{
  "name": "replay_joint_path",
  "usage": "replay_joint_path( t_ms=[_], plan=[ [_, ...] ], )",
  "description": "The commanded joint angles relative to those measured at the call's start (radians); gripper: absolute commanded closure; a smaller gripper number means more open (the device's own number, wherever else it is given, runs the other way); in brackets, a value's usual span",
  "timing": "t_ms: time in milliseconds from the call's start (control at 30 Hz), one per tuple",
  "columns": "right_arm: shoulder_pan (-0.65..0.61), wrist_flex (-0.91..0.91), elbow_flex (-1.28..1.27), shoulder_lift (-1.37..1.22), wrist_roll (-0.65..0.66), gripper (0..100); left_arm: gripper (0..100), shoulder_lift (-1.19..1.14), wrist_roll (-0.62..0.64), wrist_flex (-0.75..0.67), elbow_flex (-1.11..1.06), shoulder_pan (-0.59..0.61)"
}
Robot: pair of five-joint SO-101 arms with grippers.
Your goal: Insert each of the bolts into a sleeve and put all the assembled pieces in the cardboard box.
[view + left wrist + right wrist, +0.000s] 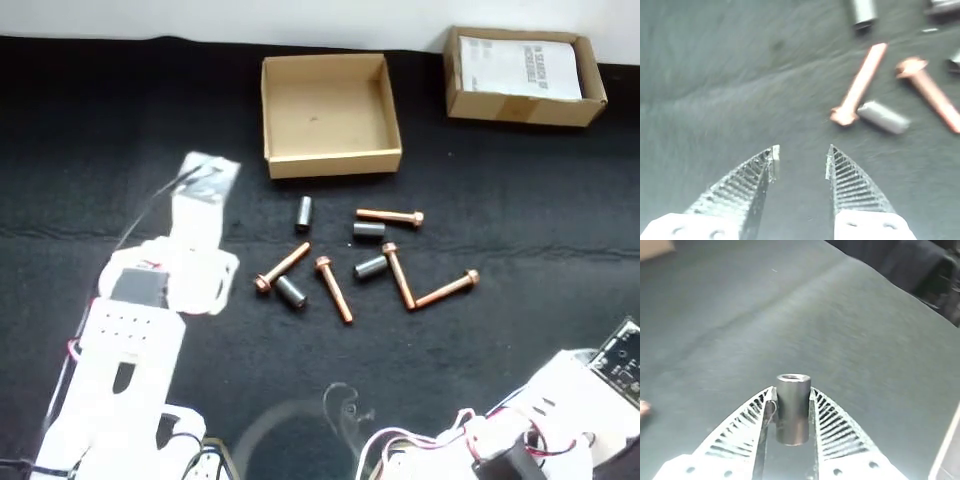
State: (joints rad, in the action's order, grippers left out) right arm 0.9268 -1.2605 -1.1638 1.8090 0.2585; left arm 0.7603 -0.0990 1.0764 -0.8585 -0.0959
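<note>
The right end effector (792, 391) clamps 1 sleeve (792, 415); the left end effector (803, 150) stands apart near a bolt (858, 85).

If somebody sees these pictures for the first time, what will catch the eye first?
Copper-coloured bolts and grey sleeves lie scattered on the black cloth near the empty cardboard box. The right gripper holds another sleeve between its jaws; the left gripper hangs open over the cloth.

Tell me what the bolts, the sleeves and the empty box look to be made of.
The bolts look like copper-coloured metal, smooth and slightly shiny, perhaps only plated. Each sleeve seems grey metal, maybe steel, satin, with a bored open end. The empty cardboard box is plain brown, matte, with folded walls.
</note>
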Motion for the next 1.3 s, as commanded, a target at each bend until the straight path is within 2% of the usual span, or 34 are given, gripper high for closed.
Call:
replay_joint_path(
  t_ms=[0,133,233,467,633,767,900,1133,1267],
  plan=[
    [0.128,0.093,-0.071,0.008,0.038,99.1,83,-0.001,-0.005,0.057,0.134,-0.163],
    [0.277,0.234,-0.179,0.008,0.04,99.1,83,-0.028,-0.005,0.103,0.225,-0.36],
    [0.377,0.344,-0.26,0.008,0.069,99.1,83,-0.136,-0.005,0.133,0.32,-0.455],
    [0.578,0.607,-0.437,0.008,0.184,99.1,83,-0.509,-0.005,0.129,0.588,-0.495],
    [0.687,0.797,-0.568,0.008,0.264,99.1,83,-0.766,-0.015,0.137,0.809,-0.581],
    [0.739,0.886,-0.634,0.008,0.299,99.1,83,-0.932,-0.055,0.137,0.943,-0.673],
    [0.753,0.888,-0.636,0.007,0.298,99.1,83,-1.053,-0.055,0.137,1.053,-0.731],
    [0.743,0.888,-0.636,0.007,0.298,99.1,83,-1.257,-0.147,0.132,1.237,-0.746],
    [0.743,0.888,-0.636,0.007,0.299,99.1,83,-1.359,-0.15,0.133,1.337,-0.745]
  ],
)
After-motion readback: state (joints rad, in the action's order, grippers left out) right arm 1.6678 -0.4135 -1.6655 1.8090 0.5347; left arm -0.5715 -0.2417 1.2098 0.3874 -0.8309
